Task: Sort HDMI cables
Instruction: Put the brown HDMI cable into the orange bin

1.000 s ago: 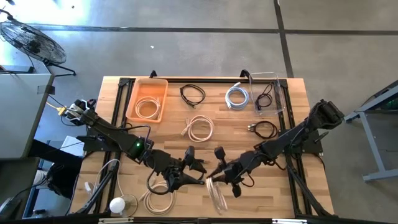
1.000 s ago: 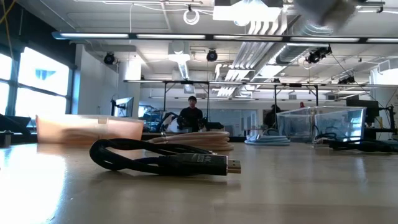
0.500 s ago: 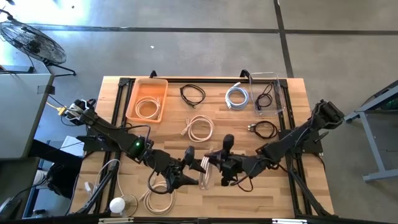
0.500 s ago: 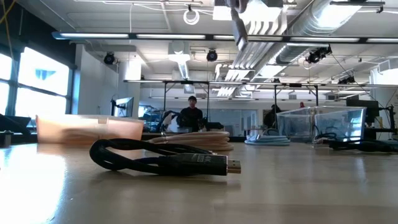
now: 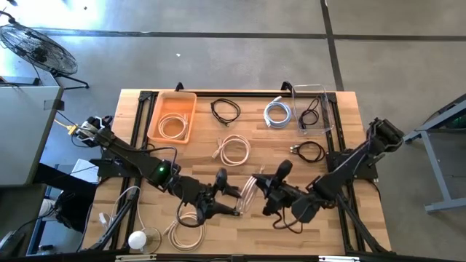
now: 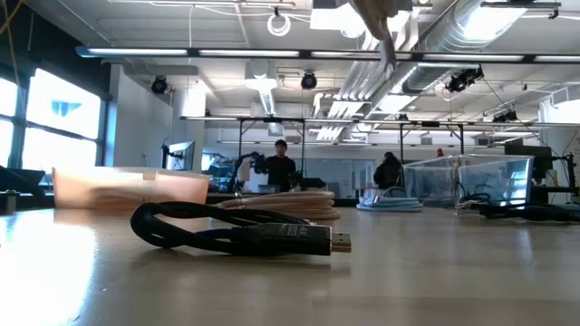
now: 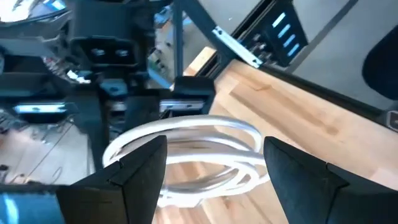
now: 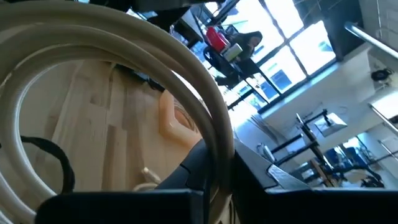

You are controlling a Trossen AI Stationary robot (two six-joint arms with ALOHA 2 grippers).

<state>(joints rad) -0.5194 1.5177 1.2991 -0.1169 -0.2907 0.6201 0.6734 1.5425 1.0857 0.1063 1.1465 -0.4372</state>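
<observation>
Centrally, right end effector (image 5: 256,191) lifts cream cable (image 5: 250,193).

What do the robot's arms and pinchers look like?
Both arms are dark, almost black, and made of jointed segments. The left arm has a small green light glowing on it. The left gripper has two dark, flat, wedge-shaped fingers.

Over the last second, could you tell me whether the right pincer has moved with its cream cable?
Yes. In the high view the right pincer, shut on the cream cable, has risen from the table's near edge and swung toward the centre, opposite the left pincer.
</observation>
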